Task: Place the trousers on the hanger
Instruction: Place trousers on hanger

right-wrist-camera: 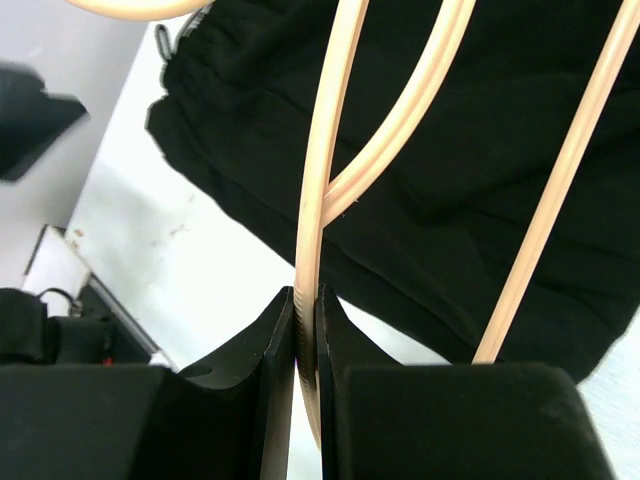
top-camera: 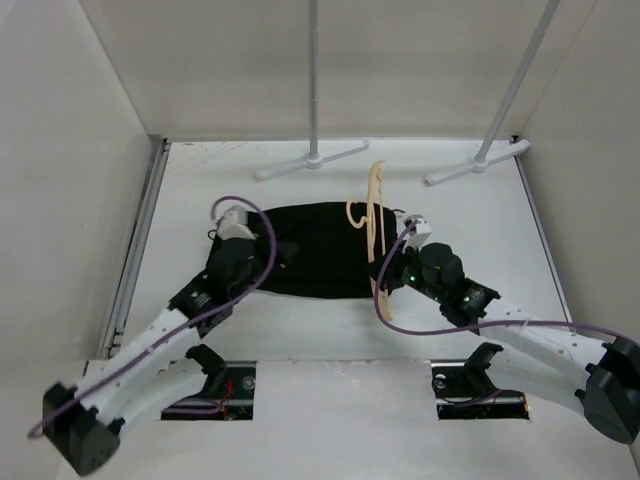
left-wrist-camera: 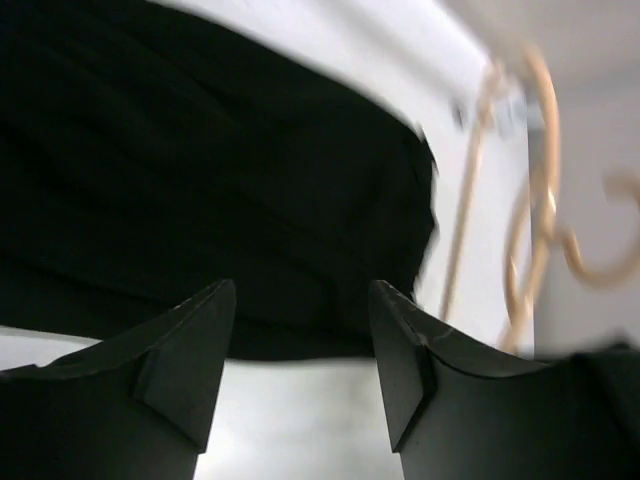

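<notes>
- the trousers (top-camera: 310, 250) lie flat in a dark, folded strip in the middle of the white tabletop (top-camera: 300, 330), between the two arms. their long axis runs left to right.
- the hanger (top-camera: 372, 215) is raised on edge over the right end of the trousers. its long axis runs from near to far, so it crosses the trousers roughly at right angles. whether its wood touches the cloth cannot be told.
- the jaws of the right arm (top-camera: 450, 285) are pressed together on one slim wooden bar of the hanger, near its near end. the right wrist view shows the bar pinched between them, with black cloth behind it.
- the jaws of the left arm (top-camera: 215, 285) are spread, with nothing between them. that arm's wrist view, a little blurred, shows only the near edge of the trousers and bare tabletop through the gap.
- seen from the left jaws, the trousers lie just ahead and below, and the hanger stands off to the right beyond the far end of the cloth.
- the left arm is the free one and sits over the left end of the trousers. my judgement is that the grasp on the cloth falls to it, and that the cloth must then travel rightward, along its own length, towards the hanger.
- two white rack poles (top-camera: 313, 80) stand at the far edge, well apart from all this.
</notes>
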### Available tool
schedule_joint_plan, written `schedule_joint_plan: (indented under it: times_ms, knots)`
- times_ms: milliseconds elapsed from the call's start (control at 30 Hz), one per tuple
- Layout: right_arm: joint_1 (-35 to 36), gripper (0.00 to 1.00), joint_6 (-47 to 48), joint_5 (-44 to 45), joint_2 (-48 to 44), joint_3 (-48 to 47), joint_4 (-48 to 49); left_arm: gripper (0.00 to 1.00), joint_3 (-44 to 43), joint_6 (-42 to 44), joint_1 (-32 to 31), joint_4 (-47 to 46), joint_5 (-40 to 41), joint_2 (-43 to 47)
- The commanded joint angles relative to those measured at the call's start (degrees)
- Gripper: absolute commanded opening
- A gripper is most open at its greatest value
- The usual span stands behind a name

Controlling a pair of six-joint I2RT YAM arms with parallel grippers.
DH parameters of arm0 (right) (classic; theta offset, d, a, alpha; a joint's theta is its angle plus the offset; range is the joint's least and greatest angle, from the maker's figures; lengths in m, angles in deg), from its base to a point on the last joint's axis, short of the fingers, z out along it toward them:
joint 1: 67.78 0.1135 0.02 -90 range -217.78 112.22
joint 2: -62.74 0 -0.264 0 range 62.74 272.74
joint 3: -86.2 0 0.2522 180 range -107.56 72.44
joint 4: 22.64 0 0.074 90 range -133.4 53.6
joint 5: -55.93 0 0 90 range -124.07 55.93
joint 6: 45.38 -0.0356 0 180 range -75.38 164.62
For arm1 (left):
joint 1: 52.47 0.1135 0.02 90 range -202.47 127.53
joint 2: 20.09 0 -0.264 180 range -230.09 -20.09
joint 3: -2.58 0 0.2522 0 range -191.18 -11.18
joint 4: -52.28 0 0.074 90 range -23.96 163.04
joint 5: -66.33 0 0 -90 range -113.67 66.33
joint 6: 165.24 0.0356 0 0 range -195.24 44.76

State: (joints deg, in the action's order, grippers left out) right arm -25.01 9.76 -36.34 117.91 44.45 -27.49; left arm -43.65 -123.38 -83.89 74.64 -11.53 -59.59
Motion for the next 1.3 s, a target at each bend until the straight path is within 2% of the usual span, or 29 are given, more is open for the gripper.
schedule_joint_plan:
  times_ms: [0, 67, 133, 367, 600, 667, 800, 900, 1033, 1133, 1200, 1267]
  knots:
    - [-0.27, 0.06, 0.49, 3.23, -0.6, 0.04, 0.85, 0.56, -5.92, 0.06, -13.93, -7.53, -0.21, -10.29]
    - [-0.27, 0.06, 0.31, 3.58, -0.86, 0.3, 0.5, 0.6, -10.66, 3.03, -20.1, -10.52, 1.74, -18.46]
    - [-0.09, 0.06, -0.04, 3.84, -1.04, 0.74, 0.5, 0.6, -14.1, 4.02, -22.23, -13.77, 1.22, -25.41]
    - [-0.01, 0.07, -1.62, 4.02, -2.97, 3.2, 0.5, 0.65, -21.49, 4.1, -22.06, -22.65, -5.81, -39.84]
    - [0.17, 0.07, -2.94, 4.11, -4.38, 4.87, 0.23, 0.63, -28.43, 5.42, -22.85, -23.72, -8.01, -50.04]
    - [0.43, 0.07, -3.03, 4.11, -4.29, 4.87, 0.23, 0.59, -29.75, 5.77, -23.29, -23.81, -7.4, -52.33]
    - [0.87, 0.07, -3.21, 4.9, -4.2, 5.13, -0.03, 0.32, -31.25, 6.3, -23.64, -24.16, -5.64, -54.45]
    - [0.87, 0.09, -3.56, 5.42, -4.73, 5.92, -0.56, 0.17, -31.6, 6.83, -24.17, -24.6, -4.23, -54.97]
    - [0.17, 0.19, -4.52, 6.57, -7.88, 7.16, -1.7, 0.12, -32.22, 6.22, -24.87, -25.03, -3.79, -57.69]
    - [-0.97, 0.36, -5.14, 7.79, -12.01, 7.77, -4.15, 0.11, -32.39, 5.87, -24.96, -26.18, -3.53, -59.1]
    - [-2.11, 0.44, -5.4, 8.5, -15.35, 8.21, -6.26, 0.1, -32.48, 5.86, -24.61, -26.62, -3.27, -59.37]
    - [-4.3, 0.42, -5.49, 8.68, -18.08, 8.39, -7.93, 0.1, -32.66, 5.78, -24.0, -26.88, -2.48, -59.81]
